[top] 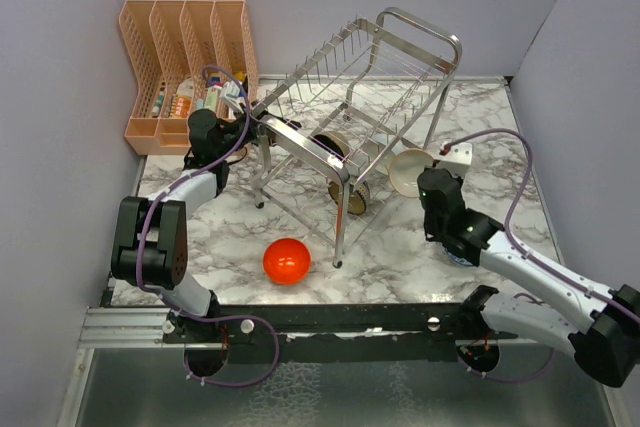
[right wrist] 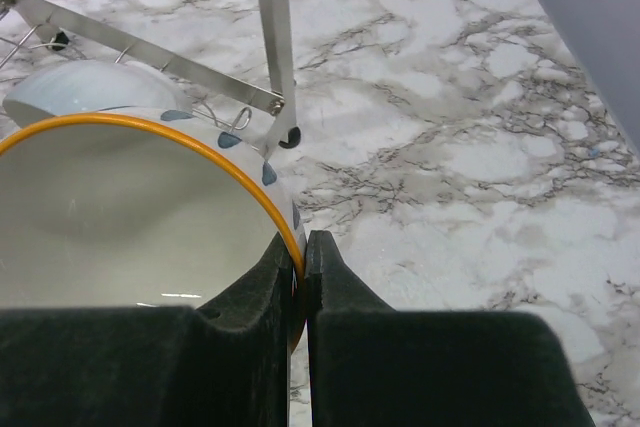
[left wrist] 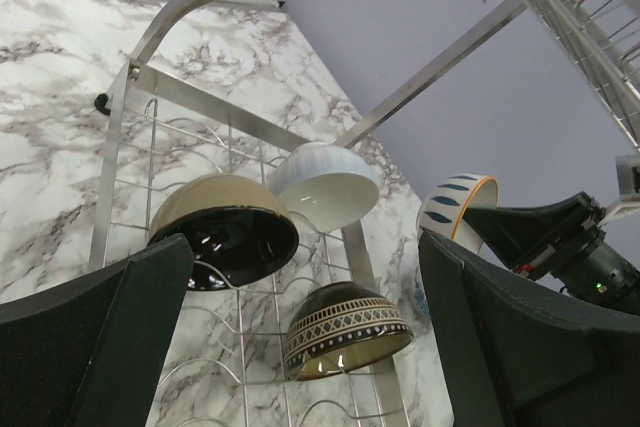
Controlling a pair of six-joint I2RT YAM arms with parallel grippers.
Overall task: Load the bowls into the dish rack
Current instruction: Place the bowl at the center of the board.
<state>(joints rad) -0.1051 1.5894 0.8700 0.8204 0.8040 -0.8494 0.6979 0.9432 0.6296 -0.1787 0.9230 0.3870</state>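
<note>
**Two arms at a dish rack on a marble table, one bowl in hand**

The work surface is a table (top: 500, 127) with a white top veined in grey, closed in at the left, back and right by plain pale lilac walls (top: 60, 67). A dark rail (top: 340, 319) runs along the near edge, where both arms are mounted.

The steel wire dish rack (top: 345, 97) stands mid-table, skewed to the table's edges, its looped handle bar toward the back right. A peach slotted organiser (top: 185, 42) stands in the back left corner.

The left wrist view shows three bowls resting among the wires of the lower tier: a beige bowl (left wrist: 215, 217), a white bowl (left wrist: 325, 185) just beside it, and a brown patterned bowl (left wrist: 345, 330) nearer the camera.

The left gripper (top: 238, 125) is at the rack's left end, its jaws spread wide and holding nothing.

The right gripper (right wrist: 304, 252) has its jaws clamped on the orange rim of the blue-patterned bowl (right wrist: 120, 217). This bowl is held off the table at the rack's right end, close to a rack leg.

The red-orange bowl (top: 286, 260) sits alone on the marble in front of the rack, well apart from both grippers.
</note>
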